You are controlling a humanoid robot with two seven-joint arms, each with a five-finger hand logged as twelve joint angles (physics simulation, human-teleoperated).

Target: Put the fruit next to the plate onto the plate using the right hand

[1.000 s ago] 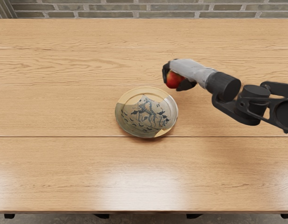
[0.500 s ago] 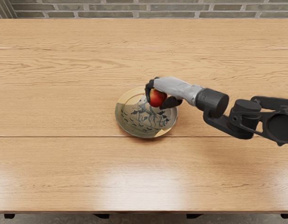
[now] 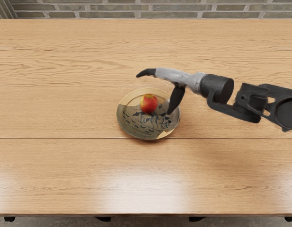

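1 right hand (image 3: 167,80), one arm in view. 1 apple (image 3: 148,103), just left of the hand's thumb. 1 plate (image 3: 124,124), under the apple, below the hand. 1 table (image 3: 65,165). 1 brick wall (image 3: 136,9) strip, well behind the hand.
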